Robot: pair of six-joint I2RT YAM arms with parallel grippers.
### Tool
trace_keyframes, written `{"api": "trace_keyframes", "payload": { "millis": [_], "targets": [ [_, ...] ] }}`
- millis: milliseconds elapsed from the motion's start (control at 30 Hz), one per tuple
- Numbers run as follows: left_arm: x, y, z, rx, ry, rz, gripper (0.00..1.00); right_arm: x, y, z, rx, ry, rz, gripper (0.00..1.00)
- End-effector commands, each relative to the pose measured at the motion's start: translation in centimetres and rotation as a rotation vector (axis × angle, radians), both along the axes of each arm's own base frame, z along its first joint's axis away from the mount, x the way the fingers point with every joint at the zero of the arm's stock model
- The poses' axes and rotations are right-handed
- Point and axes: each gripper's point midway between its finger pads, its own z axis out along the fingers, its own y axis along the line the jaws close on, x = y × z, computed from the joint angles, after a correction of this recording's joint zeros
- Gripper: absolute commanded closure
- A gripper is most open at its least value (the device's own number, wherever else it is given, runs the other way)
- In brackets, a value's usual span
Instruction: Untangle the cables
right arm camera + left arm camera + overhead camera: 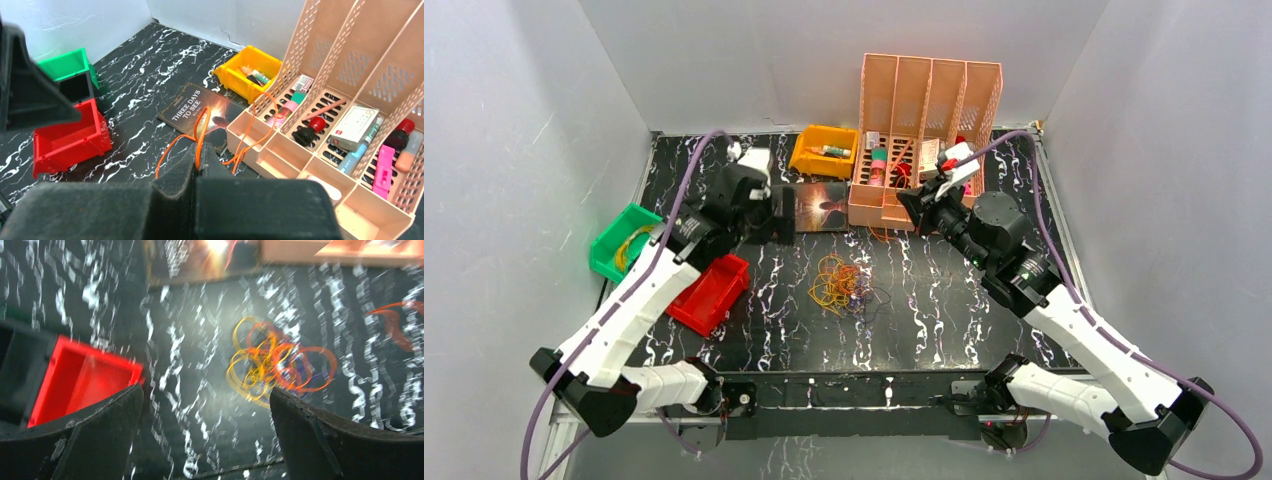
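Observation:
A loose tangle of yellow, orange and dark purple cables (pixel 839 283) lies on the black marbled table, mid-centre. The left wrist view shows the same tangle (pixel 272 365), blurred, beyond my left gripper's fingertips. My left gripper (pixel 205 405) hangs open and empty above the table, between the red bin and the tangle; from above it (pixel 781 213) sits by the book. My right gripper (pixel 199 159) is shut on a single orange cable (pixel 200 127), whose loops trail over the book and the organiser's front edge. From above, that gripper (pixel 908 203) is at the organiser's front.
A peach desk organiser (pixel 929 100) with pens and small items stands at the back. Left of it are a yellow bin (pixel 824 150) and a book (pixel 822 207). A red bin (pixel 712 292) and a green bin (pixel 614 245) holding a yellow coil sit at the left.

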Motion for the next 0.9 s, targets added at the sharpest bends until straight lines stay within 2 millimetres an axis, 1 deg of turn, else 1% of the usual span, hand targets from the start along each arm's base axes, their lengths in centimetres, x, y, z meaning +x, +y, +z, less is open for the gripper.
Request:
{"api": "trace_keyframes", "payload": {
  "millis": [0, 67, 133, 200, 267, 367, 433, 533, 600, 633, 667, 700, 733, 767, 867],
  "targets": [
    [-5.1, 4.9, -5.1, 0.079, 0.17, 0.171, 0.02, -0.5, -1.3, 2.5, 0.025, -0.039, -0.04, 1.0],
    [-6.5, 6.0, -7.1, 0.097, 0.218, 0.219, 0.02, -0.5, -1.5, 2.0, 0.01, -0.03, -0.046, 1.0],
    [-7.3, 6.3, -8.8, 0.104, 0.259, 0.233, 0.02, -0.5, -1.5, 1.6, -0.001, -0.021, -0.047, 1.0],
    [-7.5, 6.3, -10.3, 0.112, 0.285, 0.237, 0.02, -0.5, -1.5, 1.3, -0.002, -0.014, -0.044, 1.0],
    [-7.4, 6.2, -11.6, 0.131, 0.3, 0.23, 0.02, -0.6, -1.4, 1.1, -0.003, -0.011, -0.038, 1.0],
    [-6.8, 6.5, -13.6, 0.199, 0.321, 0.234, 0.02, -0.8, -1.5, 1.0, -0.005, -0.007, -0.036, 1.0],
    [-6.2, 6.5, -14.4, 0.245, 0.333, 0.226, 0.02, -1.0, -1.7, 0.9, -0.007, -0.005, -0.038, 1.0],
    [-5.0, 7.3, -15.6, 0.317, 0.337, 0.238, 0.02, -1.3, -2.0, 0.6, -0.011, -0.001, -0.04, 1.0],
    [-4.0, 7.9, -16.9, 0.292, 0.383, 0.254, 0.02, -1.6, -2.4, 0.5, -0.009, 0.001, -0.045, 1.0],
    [-2.7, 8.5, -17.5, 0.243, 0.387, 0.264, 0.02, -1.8, -2.5, 0.5, -0.005, 0.003, -0.044, 1.0],
    [-2.0, 8.2, -17.8, 0.212, 0.389, 0.249, 0.02, -1.9, -2.5, 0.3, -0.006, 0.006, -0.039, 1.0],
    [-1.8, 7.8, -18.1, 0.191, 0.401, 0.228, 0.02, -1.9, -2.4, 0.2, -0.007, 0.01, -0.036, 1.0],
    [-1.6, 6.2, -19.2, 0.141, 0.434, 0.155, 0.02, -1.9, -2.3, -0.2, -0.01, 0.02, -0.03, 1.0],
    [-1.7, 5.2, -20.7, 0.123, 0.482, 0.11, 0.02, -2.0, -2.1, -0.3, -0.009, 0.026, -0.023, 1.0],
    [-1.3, 4.2, -21.2, 0.097, 0.498, 0.065, 0.02, -2.0, -1.9, -0.5, -0.006, 0.035, -0.015, 1.0]
  ]
}}
